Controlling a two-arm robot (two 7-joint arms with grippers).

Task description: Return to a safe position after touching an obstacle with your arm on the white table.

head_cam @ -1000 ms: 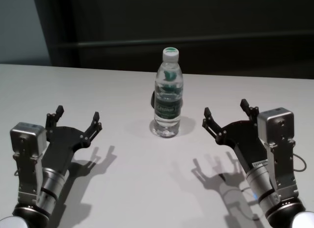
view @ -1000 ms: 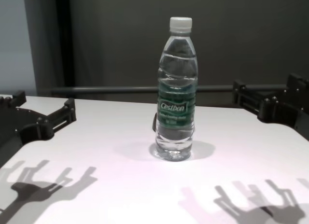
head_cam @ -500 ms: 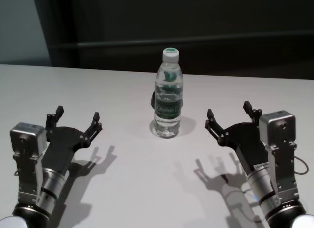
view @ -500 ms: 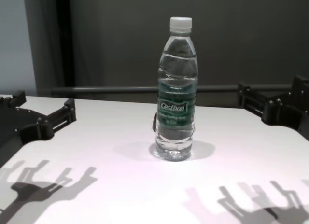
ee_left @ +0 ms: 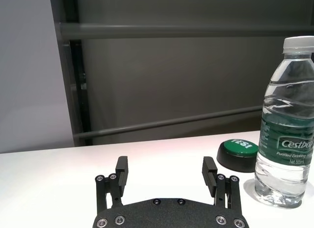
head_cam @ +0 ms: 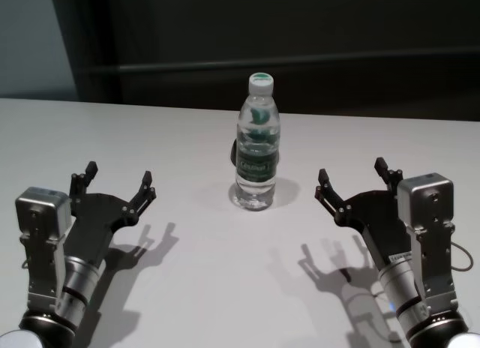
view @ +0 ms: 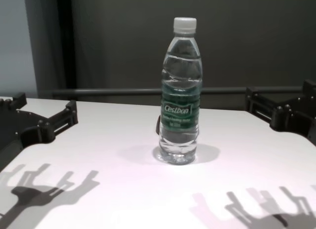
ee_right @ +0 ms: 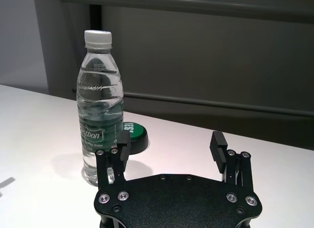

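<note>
Standing upright near the middle of the white table (head_cam: 150, 130), the bottle (head_cam: 257, 149) has its long axis vertical and its white cap (head_cam: 260, 81) points straight up. Its green label faces the robot, as the chest view shows. Close behind it lies a small green button (ee_left: 239, 152), near its base but apart from it.

The right gripper (head_cam: 352, 184) hovers over the table on the right side of the bottle, well apart from it, with its jaws released and nothing between them. The left gripper (head_cam: 116, 181) hovers on the left side, also well apart, also spread wide and empty. No arm touches the bottle now.

I judge that the bottle is nearly full of water, so it is rather heavy for its size, but tall on a narrow base; a push near the cap could tip it more easily than a push low down. The clear plastic wall looks thin and smooth, so it may give a little under pressure and may slip. If someone must hold it, the labelled middle part (view: 180, 110) seems the best place, because there the body is straight and the label gives some friction. For the retreat, the right arm probably needs only to keep away from the bottle's side.
</note>
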